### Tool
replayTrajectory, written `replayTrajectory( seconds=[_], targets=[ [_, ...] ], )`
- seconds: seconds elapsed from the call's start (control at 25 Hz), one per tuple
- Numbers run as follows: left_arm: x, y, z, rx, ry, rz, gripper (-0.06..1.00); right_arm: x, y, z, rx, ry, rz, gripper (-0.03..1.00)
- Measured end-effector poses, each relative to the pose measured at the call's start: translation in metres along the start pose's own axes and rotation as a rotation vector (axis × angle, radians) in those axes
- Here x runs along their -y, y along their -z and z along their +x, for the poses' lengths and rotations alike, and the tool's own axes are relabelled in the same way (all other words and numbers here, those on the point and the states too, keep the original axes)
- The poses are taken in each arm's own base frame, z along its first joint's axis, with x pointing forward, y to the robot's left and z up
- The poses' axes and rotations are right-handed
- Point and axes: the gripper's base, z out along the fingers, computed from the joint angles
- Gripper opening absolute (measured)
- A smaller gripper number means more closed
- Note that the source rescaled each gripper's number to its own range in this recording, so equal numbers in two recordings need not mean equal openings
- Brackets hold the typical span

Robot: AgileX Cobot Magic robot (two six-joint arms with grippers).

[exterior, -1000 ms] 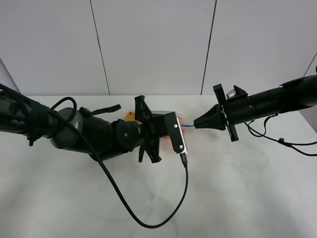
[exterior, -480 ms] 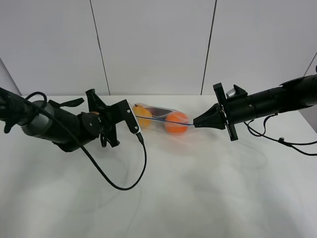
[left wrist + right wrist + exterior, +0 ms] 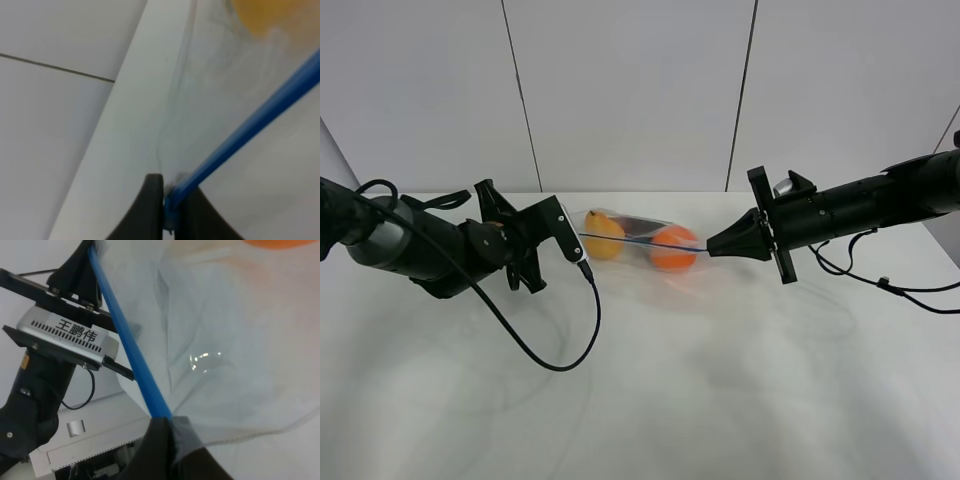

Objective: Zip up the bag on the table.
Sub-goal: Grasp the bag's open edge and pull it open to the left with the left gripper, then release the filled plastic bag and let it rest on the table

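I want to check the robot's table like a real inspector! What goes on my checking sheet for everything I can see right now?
Surface: white table, plain and matte.
Job's things: clear bag stretched between the two grippers, with a yellow fruit and an orange fruit inside. Its blue seal strip runs straight and taut. Whether it is fully sealed cannot be told.
Clutter: nothing seen.
Grippers: left gripper is shut on one end of the strip; right gripper is shut on the other end.
Cables: black cable loops from the left arm over the table; a thinner cable trails by the right arm.
Surroundings: white wall panels behind the table.
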Motion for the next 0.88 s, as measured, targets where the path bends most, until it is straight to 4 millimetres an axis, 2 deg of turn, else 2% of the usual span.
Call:
replayTrajectory(
  seconds=[0.08,0.24,0.32,0.44,0.64,0.76,0.88],
  targets=[
    [-0.002,-0.001,0.003,-0.01,0.07,-0.004,0.17,0.001,0.0,0.001,-0.007,0.005,0.009,0.0],
    [-0.007,-0.005,0.012,-0.034,0.157,-0.016,0.68,0.003,0.001,0.001,-0.011,0.009,0.021,0.0],
    [-0.012,-0.008,0.02,-0.054,0.185,-0.026,0.81,0.003,0.002,0.001,-0.01,0.008,0.02,0.0],
    [-0.023,-0.014,0.038,-0.099,0.274,-0.053,0.87,0.003,0.002,0.001,-0.01,0.008,0.02,0.0],
    [-0.039,-0.02,0.07,-0.171,0.556,-0.061,0.89,0.003,0.002,0.001,-0.01,0.008,0.02,0.0],
    [-0.048,-0.021,0.08,-0.193,0.769,0.077,0.89,0.003,0.002,0.001,-0.01,0.008,0.02,0.0],
    [-0.071,-0.022,0.084,-0.182,0.915,0.233,0.89,0.003,0.002,0.001,-0.01,0.008,0.02,0.0]
  ],
)
